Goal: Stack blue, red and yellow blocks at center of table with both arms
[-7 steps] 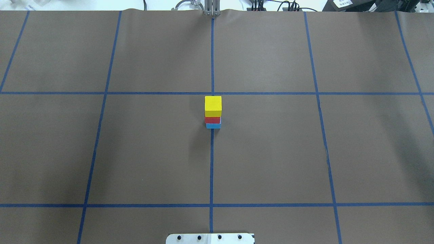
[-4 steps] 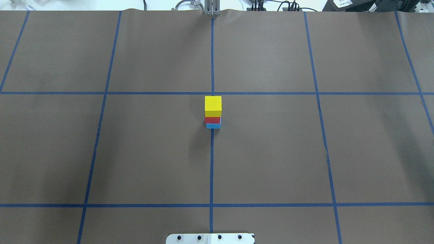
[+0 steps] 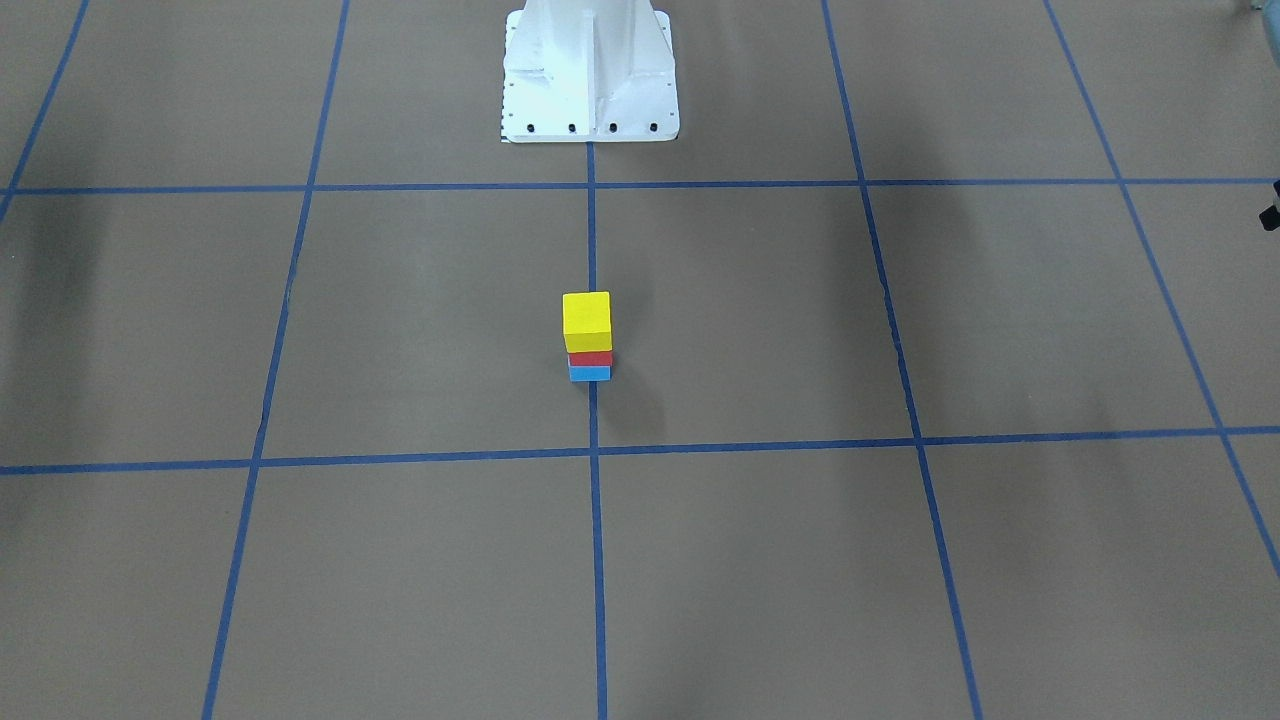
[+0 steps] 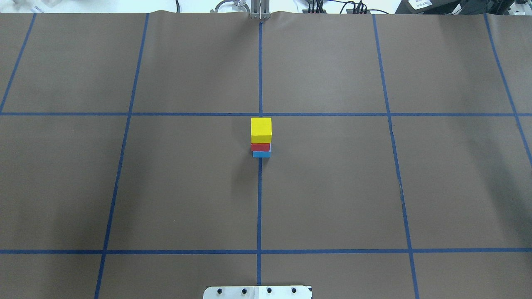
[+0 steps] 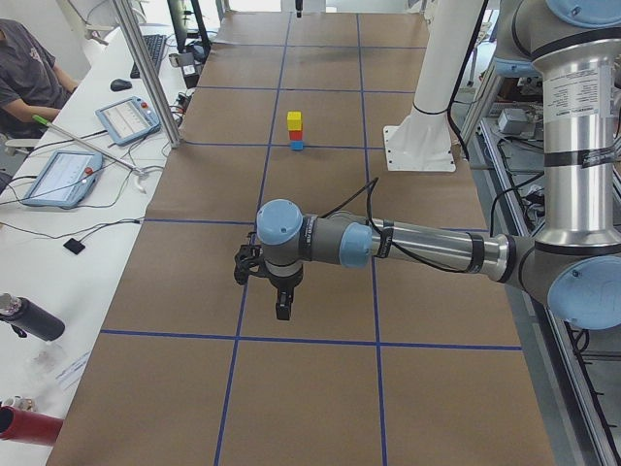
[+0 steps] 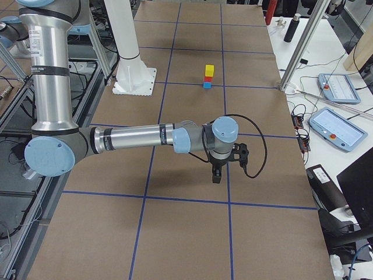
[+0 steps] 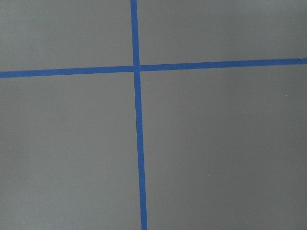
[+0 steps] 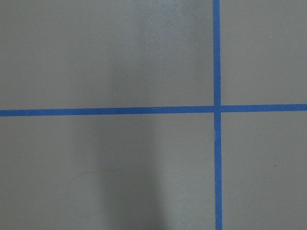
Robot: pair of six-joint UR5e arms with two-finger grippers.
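A yellow block [image 4: 261, 129] sits on a red block [image 4: 260, 147], which sits on a blue block [image 4: 261, 154], as one stack on the centre tape line. The stack also shows in the front view [image 3: 586, 320]. Neither gripper is in the overhead or front view. My left gripper [image 5: 281, 306] hangs over the table far from the stack, seen only in the exterior left view. My right gripper [image 6: 216, 177] does the same in the exterior right view. I cannot tell whether either is open or shut. Both wrist views show only brown paper and blue tape.
The white robot base [image 3: 588, 70] stands at the table's robot side. Blue tape lines [image 4: 259, 199] grid the brown paper. Operators' tablets [image 5: 60, 177] and cables lie on the side bench, past a metal post [image 5: 146, 73].
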